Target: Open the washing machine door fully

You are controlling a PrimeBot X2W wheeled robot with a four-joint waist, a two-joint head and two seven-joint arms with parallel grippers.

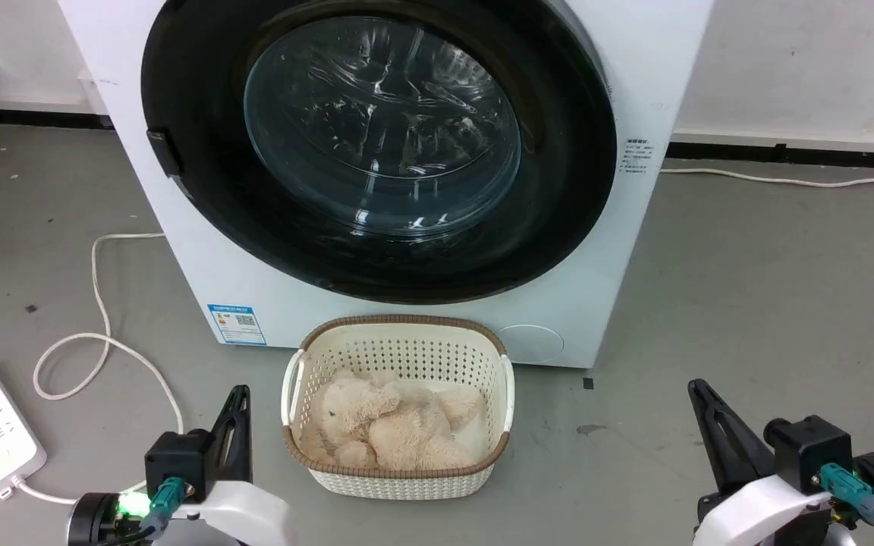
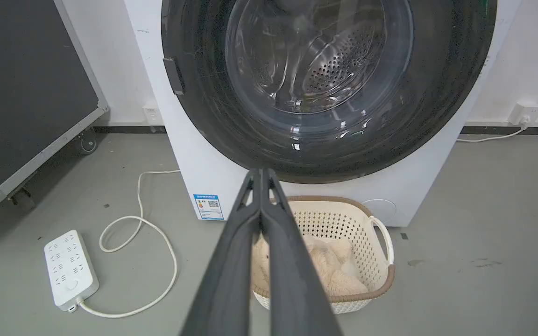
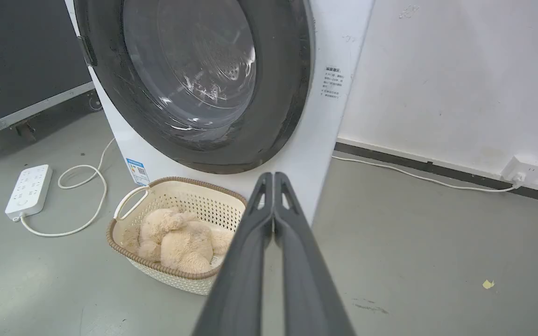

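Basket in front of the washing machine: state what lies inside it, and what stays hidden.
A cream plush toy lies inside the basket. Anything beneath the toy is covered and cannot be seen.

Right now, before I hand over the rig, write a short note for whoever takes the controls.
Left gripper: shut, empty, low, clear of the machine.
Right gripper: shut, empty, low, also clear.
Washing machine door: looks shut, flush with the machine's front; a small dark tab, probably the handle, sits on its rim's left side in the head view.
Basket with a plush toy stands on the floor just below the door.
Done: nothing yet. Left: grip the door, swing it fully open.
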